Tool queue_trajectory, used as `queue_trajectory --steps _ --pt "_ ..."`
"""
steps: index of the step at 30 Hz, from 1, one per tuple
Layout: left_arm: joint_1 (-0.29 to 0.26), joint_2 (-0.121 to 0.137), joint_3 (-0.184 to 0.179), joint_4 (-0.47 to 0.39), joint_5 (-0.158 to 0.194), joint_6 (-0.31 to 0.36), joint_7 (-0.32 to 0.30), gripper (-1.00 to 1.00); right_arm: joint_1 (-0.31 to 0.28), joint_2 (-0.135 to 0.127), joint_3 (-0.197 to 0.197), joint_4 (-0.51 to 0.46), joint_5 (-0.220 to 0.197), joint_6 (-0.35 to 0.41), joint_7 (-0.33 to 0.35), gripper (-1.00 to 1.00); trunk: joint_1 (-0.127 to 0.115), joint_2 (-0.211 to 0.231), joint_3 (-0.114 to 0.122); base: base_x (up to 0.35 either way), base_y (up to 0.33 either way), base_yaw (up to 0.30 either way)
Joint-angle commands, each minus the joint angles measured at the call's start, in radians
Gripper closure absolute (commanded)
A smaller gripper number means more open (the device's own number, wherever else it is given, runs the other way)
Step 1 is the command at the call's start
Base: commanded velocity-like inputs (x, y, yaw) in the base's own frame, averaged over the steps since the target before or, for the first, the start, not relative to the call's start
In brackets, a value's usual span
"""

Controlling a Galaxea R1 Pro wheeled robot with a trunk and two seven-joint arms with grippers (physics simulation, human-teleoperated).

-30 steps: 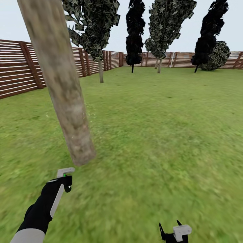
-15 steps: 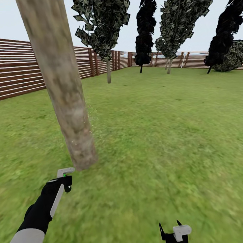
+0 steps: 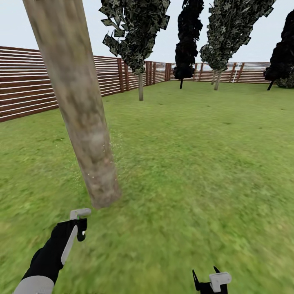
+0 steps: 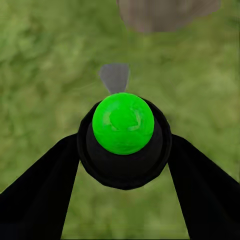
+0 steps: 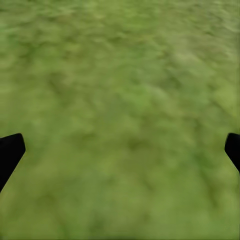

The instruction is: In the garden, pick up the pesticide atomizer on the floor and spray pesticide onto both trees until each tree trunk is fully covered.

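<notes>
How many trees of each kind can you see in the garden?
Pale-trunk trees: 3 – the close one, one by the fence, one farther back
All-black trees: 2 – one in the middle, one at the right edge
Total: 5

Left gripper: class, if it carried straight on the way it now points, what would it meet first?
Most likely the grass. The left gripper, shut on the pesticide atomizer, points down at the grass short of the trunk's base. Depth is unclear; aimed higher, it would meet the trunk first.
</notes>
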Motion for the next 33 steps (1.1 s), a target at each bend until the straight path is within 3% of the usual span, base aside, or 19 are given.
queue_trajectory --steps 1,2,4,6,8,16,17,20,21,29,32,33 --pt "-0.006 0.001 0.0 0.082 -0.002 0.022 0.0 1.0 0.0 0.0 0.0 0.0 0.0 0.0 0.0 -1.0 0.0 0.0 0.0 0.001 -0.001 0.008" --pt "-0.027 -0.002 0.001 0.152 -0.003 0.033 0.001 1.0 0.0 0.0 0.0 0.0 0.0 0.0 0.0 -1.0 0.0 0.0 0.0 0.0 0.0 0.003" --pt "-0.083 -0.009 -0.011 0.192 -0.004 0.038 0.001 1.0 0.0 -0.001 0.0 0.0 0.0 0.0 0.0 -1.0 0.0 0.0 0.0 0.0 0.0 0.001" --pt "-0.092 -0.007 -0.1 0.2 -0.019 0.039 0.0 1.0 0.0 0.0 0.0 0.0 0.0 0.0 0.0 -1.0 0.0 0.0 0.0 0.003 0.0 0.0" --pt "-0.09 -0.008 -0.119 0.198 -0.022 0.039 0.001 1.0 0.001 0.0 0.0 0.0 0.0 0.0 0.0 -1.0 0.0 0.0 0.0 0.153 0.0 0.0" --pt "-0.092 -0.009 -0.106 0.192 -0.002 0.032 0.006 1.0 0.0 0.001 0.0 0.0 0.0 0.0 0.0 -1.0 0.0 0.0 0.0 0.285 -0.083 0.183" --pt "-0.093 -0.006 -0.096 0.193 0.011 0.03 0.004 1.0 0.0 0.001 0.0 0.0 0.0 0.0 0.0 -1.0 0.0 0.0 0.0 0.241 -0.162 0.274" --pt "-0.088 0.003 -0.021 0.2 0.044 0.025 -0.008 1.0 0.0 0.001 0.0 0.0 0.0 0.0 0.0 -1.0 0.0 0.0 0.0 0.155 -0.09 0.115" --pt "-0.088 0.004 -0.016 0.201 0.045 0.024 -0.009 1.0 0.0 0.0 0.0 0.0 0.0 0.0 0.0 -1.0 0.0 0.0 0.0 0.02 -0.01 0.011" --pt "-0.099 -0.039 -0.026 0.192 0.048 0.035 -0.009 1.0 0.0 0.0 0.0 0.0 0.0 0.0 0.0 -1.0 0.0 0.0 0.0 0.002 -0.001 0.001" --pt "-0.099 -0.026 -0.021 0.189 0.043 0.039 -0.01 1.0 0.0 0.001 0.0 0.0 0.0 0.0 0.0 -1.0 0.0 0.0 0.0 0.0 0.0 0.0" --pt "-0.099 -0.007 -0.018 0.186 0.046 0.04 -0.01 1.0 0.0 0.001 0.0 0.0 0.0 0.0 0.0 -1.0 0.0 0.0 0.0 0.0 0.0 0.0"
